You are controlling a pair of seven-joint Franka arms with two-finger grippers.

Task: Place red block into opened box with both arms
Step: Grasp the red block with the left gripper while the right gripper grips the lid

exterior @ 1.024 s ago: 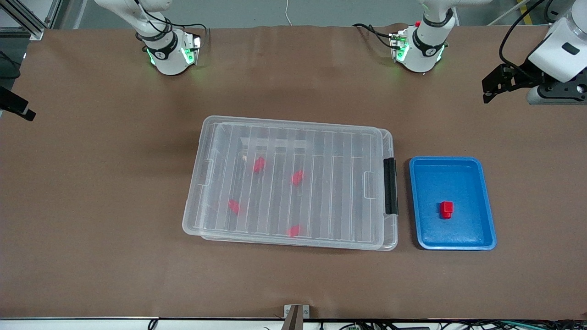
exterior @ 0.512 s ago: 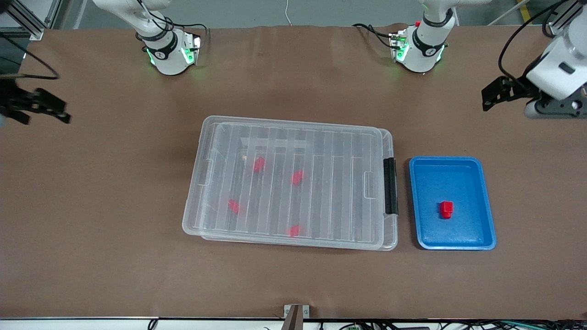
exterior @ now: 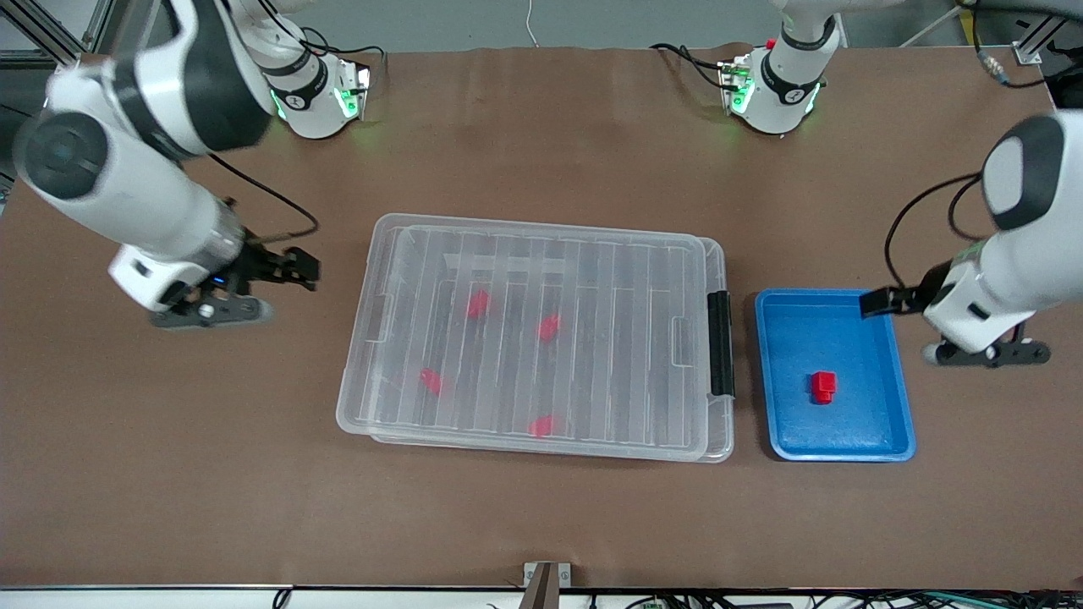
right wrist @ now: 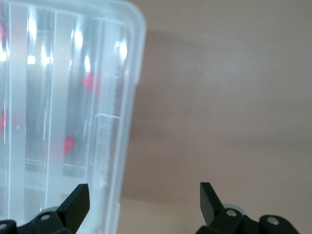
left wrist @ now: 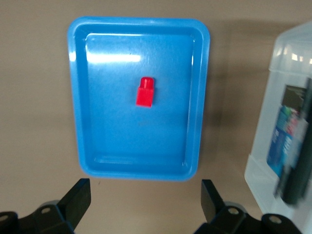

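A robotics lab: four white arms (exterior: 152, 169) around a brown-covered tabletop (exterior: 541, 524), aluminium framing (exterior: 51, 38) at ten o'clock.

We looked down past the right gripper (right wrist: 144, 202) and saw its two black fingers (right wrist: 75, 200) standing wide apart with nothing between them. One finger hung over the edge of the box (right wrist: 131, 97), the other over the bare brown table (right wrist: 224, 97). The box filled one side of the picture, its ribbed clear lid (right wrist: 53, 97) shut over it and a rounded corner showing. Through the lid we made out blurred red blocks (right wrist: 90, 83) lying inside, one nearer the rim and another (right wrist: 67, 144) closer to the gripper, with further red patches at the picture's edge. The box cast a soft shadow on the table beside it.
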